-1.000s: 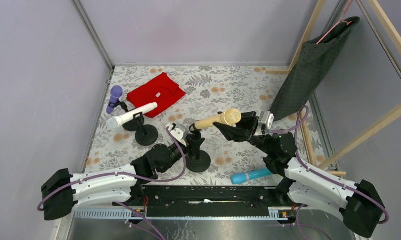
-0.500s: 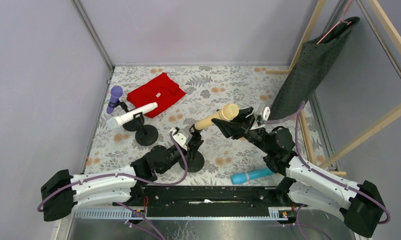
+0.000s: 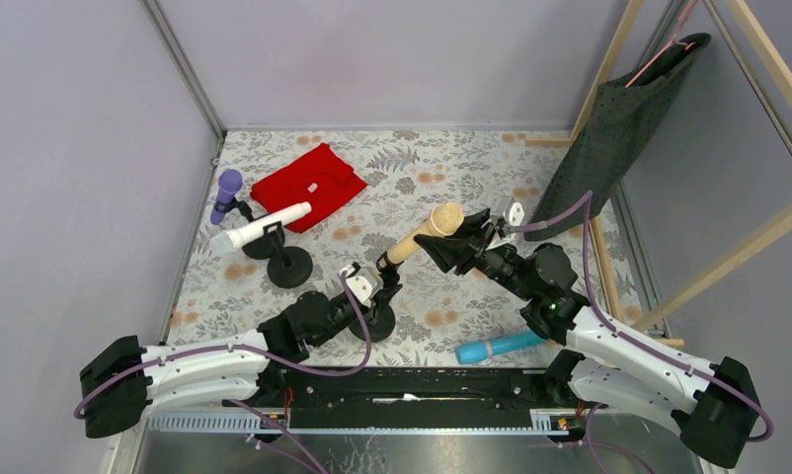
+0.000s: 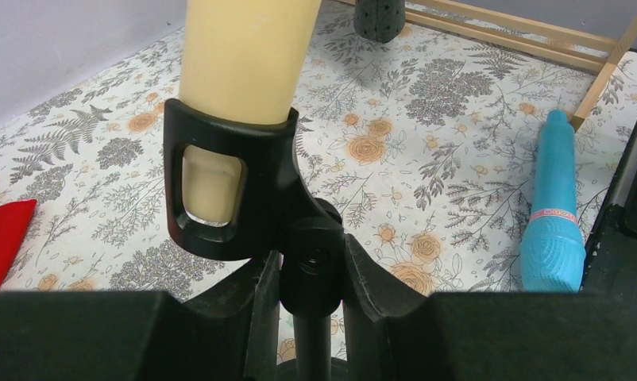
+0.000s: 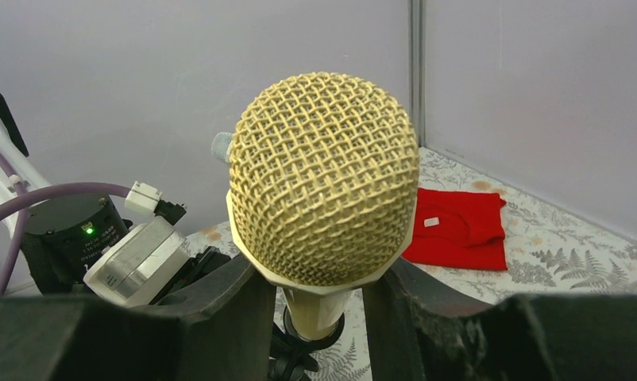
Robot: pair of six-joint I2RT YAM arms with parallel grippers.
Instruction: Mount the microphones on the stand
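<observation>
The cream-yellow microphone (image 3: 427, 233) slants up to the right, its handle (image 4: 240, 55) seated in the black clip (image 4: 220, 182) of the nearest stand (image 3: 374, 314). My right gripper (image 3: 451, 247) is shut on it just under the mesh head (image 5: 323, 175). My left gripper (image 4: 311, 274) is shut on this stand's swivel joint (image 4: 314, 262), below the clip. The purple microphone (image 3: 225, 194) and the white microphone (image 3: 264, 225) each sit in a stand at the left. The light blue microphone (image 3: 498, 346) lies flat on the table near my right arm's base, also visible in the left wrist view (image 4: 553, 214).
A red cloth (image 3: 308, 186) lies at the back left of the floral table cover. A dark spotted bag (image 3: 619, 128) hangs from a wooden frame (image 3: 748, 242) at the right. Grey walls close in the left and back.
My right gripper has tilted with the cream-yellow microphone, its handle still in the clip. The stand and my left gripper have tilted slightly.
</observation>
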